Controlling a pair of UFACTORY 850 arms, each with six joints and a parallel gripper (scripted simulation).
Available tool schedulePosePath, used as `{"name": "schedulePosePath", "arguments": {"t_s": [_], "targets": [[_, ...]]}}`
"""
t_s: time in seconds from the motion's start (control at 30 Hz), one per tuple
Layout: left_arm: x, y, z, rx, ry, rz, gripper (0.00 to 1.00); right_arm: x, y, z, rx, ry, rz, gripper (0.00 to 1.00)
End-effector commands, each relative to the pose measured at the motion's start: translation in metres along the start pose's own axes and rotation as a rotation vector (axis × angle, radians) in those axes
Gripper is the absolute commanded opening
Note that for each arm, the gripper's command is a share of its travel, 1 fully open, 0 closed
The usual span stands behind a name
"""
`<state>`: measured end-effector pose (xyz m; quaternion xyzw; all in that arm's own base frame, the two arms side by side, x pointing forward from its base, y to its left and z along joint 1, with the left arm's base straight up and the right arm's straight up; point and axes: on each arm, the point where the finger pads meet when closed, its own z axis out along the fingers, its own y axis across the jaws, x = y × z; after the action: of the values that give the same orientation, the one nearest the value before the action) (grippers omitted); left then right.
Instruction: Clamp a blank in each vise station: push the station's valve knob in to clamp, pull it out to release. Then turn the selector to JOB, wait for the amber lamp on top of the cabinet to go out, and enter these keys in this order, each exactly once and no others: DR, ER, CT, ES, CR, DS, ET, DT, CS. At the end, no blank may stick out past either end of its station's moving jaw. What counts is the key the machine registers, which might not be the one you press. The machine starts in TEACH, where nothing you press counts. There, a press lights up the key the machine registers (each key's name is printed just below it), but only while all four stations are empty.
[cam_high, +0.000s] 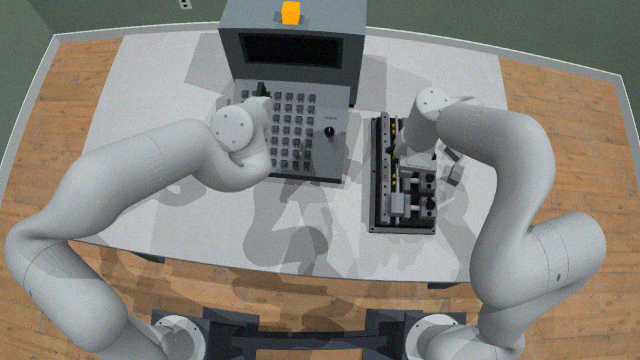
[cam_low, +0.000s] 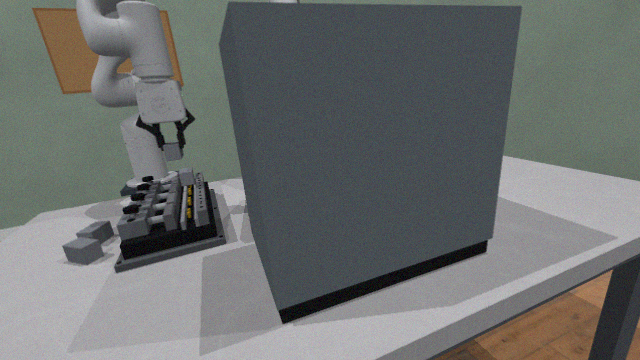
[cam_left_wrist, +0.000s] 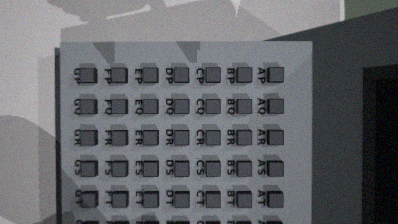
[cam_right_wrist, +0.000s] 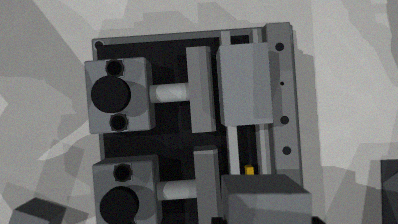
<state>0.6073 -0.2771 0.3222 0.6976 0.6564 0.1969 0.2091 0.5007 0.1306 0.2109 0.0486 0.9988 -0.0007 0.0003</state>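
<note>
Blank (cam_low: 173, 151) (cam_right_wrist: 267, 202) number two looks to be the business in hand: the right fingers (cam_low: 172, 145) are closed on it, partly open by its width, and carry it above the row of vises (cam_low: 172, 245) (cam_high: 402, 231). A first blank (cam_high: 397, 204) (cam_low: 186, 176) (cam_right_wrist: 245, 84) sits in the end station, between the moving jaw and the fixed rail (cam_right_wrist: 281, 100), with a slim gap showing on the moving jaw's side, so I judge it unclamped. Two more blanks lie on the worktop (cam_high: 210, 235) (cam_low: 165, 310) beyond the knobs. Over the keys (cam_left_wrist: 181, 137) (cam_high: 287, 130), the left arm (cam_high: 232, 128) waits with its fingers wide open and, as far as I can judge, nothing in them; the amber lamp (cam_high: 290, 13) glows on the cabinet (cam_high: 295, 75) (cam_low: 370, 140). Next, the held blank should be squared to the neighbouring station, centred along its jaw so neither end sticks out, and lowered into the gap before that valve knob is pushed in.
</note>
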Motion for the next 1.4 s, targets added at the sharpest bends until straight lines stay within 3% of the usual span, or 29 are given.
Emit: {"name": "schedulePosePath", "arguments": {"t_s": [0.0, 0.83, 1.37], "targets": [[0.000, 0.001, -0.001, -0.002, -0.001, -0.001, 1.00, 0.000, 0.007, -0.001, -0.002, -0.002, -0.038, 0.00], [0.000, 0.001, -0.001, -0.002, -0.001, -0.001, 1.00, 0.000, 0.012, 0.001, -0.002, -0.002, -0.068, 0.00], [0.000, 0.001, -0.001, -0.002, -0.001, -0.001, 1.00, 0.000, 0.012, 0.037, -0.002, -0.001, -0.069, 0.00]]}}
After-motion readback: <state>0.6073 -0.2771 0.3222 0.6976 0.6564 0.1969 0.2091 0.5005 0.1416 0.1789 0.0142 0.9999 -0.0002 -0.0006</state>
